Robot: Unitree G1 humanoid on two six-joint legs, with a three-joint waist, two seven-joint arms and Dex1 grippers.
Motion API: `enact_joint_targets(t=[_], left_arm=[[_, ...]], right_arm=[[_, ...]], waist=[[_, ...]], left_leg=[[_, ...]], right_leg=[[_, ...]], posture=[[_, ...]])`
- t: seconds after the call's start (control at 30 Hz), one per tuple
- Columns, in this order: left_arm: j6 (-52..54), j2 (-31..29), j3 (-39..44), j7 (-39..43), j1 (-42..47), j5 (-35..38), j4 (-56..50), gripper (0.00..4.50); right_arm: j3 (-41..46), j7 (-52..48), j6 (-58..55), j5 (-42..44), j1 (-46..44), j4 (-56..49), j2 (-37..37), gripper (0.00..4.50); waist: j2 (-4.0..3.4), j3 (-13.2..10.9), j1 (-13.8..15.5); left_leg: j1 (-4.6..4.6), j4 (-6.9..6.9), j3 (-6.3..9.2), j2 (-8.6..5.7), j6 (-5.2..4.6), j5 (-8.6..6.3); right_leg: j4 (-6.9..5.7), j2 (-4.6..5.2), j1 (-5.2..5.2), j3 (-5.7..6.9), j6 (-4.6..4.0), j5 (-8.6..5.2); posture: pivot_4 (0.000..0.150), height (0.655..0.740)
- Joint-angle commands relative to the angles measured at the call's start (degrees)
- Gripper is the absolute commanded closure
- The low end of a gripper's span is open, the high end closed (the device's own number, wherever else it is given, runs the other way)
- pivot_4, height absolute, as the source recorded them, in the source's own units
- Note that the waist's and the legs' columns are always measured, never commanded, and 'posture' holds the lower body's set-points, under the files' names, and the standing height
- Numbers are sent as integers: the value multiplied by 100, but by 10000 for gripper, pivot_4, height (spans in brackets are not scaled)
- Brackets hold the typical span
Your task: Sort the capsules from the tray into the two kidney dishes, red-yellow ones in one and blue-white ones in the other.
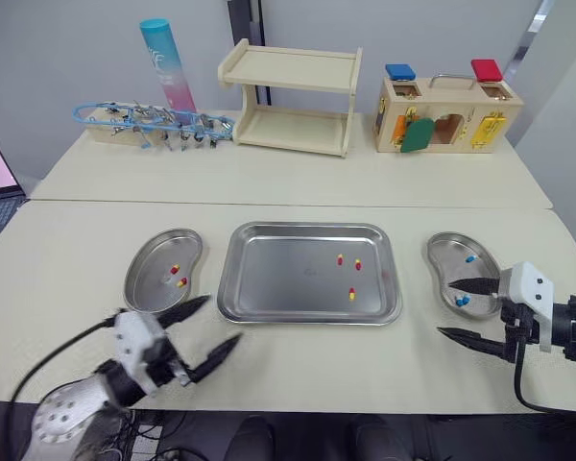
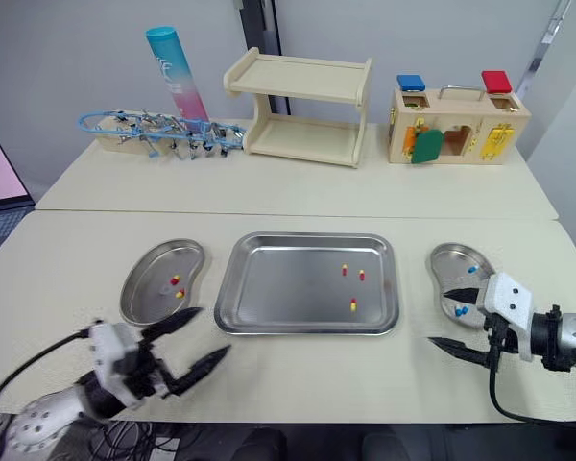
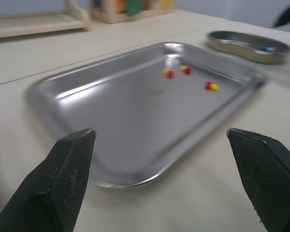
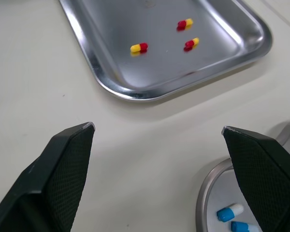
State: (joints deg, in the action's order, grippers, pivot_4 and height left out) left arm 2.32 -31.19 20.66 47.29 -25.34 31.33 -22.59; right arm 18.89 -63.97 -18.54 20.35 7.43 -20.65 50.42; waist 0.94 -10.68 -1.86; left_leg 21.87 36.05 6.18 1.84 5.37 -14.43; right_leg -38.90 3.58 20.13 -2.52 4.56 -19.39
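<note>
- The left black two-fingered gripper (image 1: 221,319) gapes empty off the front-left corner of the rectangular steel tray (image 1: 278,279).
- The right black two-fingered gripper (image 1: 446,307) is spread empty, right of the tray.
- Three red-yellow capsules (image 1: 351,294) lie in the tray's right half.
- The left steel kidney dish (image 1: 149,264) holds two more; the right steel kidney dish (image 1: 446,252) apparently holds three blue-white capsules (image 1: 462,300).

head stereo: high, facing forward-down over table (image 1: 269,192) | wrist views: low, close, both sharing the tray (image 3: 125,116)

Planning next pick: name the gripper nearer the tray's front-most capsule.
Right. Right gripper is right of the capsule, past the tray; left gripper is farther, off the front-left corner.
</note>
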Motion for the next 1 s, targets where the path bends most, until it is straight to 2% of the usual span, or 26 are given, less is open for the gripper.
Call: enact_joint_targets(t=[0.03,0.13,0.23,0.47,0.7,1.0], left_arm=[[23,-57,1010,-260,-255,169,349,0],[-113,-309,1755,-224,-249,63,1324,0],[-187,-697,2227,-70,-92,-3,2300,0],[-113,-1395,2420,640,134,-6,3600,0],[-78,-1560,2386,862,186,-80,3780,0],[174,-1650,2490,781,175,-106,3504,0]], right_arm=[[412,261,848,-283,115,391,-108,216],[762,135,1533,-223,254,949,-174,216],[1080,-254,1951,-170,485,1511,54,216],[1269,-668,2576,-322,430,2836,607,216],[1055,-805,2655,-326,-49,3598,987,216],[924,-657,2522,-278,-196,3484,885,216]], waist=[[1,-1,3],[2,-1,7],[5,-1,19],[4,0,-8],[3,0,-46],[3,0,-52]], left_leg=[[1,0,-2,0,0,0],[-1,0,-6,-1,0,0],[-1,0,-4,-1,0,0],[-10,-4,-8,0,0,0],[-11,-6,-11,0,0,0],[-9,-5,-10,0,0,0]], right_leg=[[0,1,0,-1,0,0],[1,1,-1,-1,0,0],[2,1,-2,2,-1,0],[-2,1,-4,-1,-2,-1],[-3,1,-2,-5,-2,-1],[-3,1,-2,-5,-1,0]], posture=[[1500,7400],[1500,7400],[1500,7400],[1500,7400],[1500,7400],[1500,7400]])
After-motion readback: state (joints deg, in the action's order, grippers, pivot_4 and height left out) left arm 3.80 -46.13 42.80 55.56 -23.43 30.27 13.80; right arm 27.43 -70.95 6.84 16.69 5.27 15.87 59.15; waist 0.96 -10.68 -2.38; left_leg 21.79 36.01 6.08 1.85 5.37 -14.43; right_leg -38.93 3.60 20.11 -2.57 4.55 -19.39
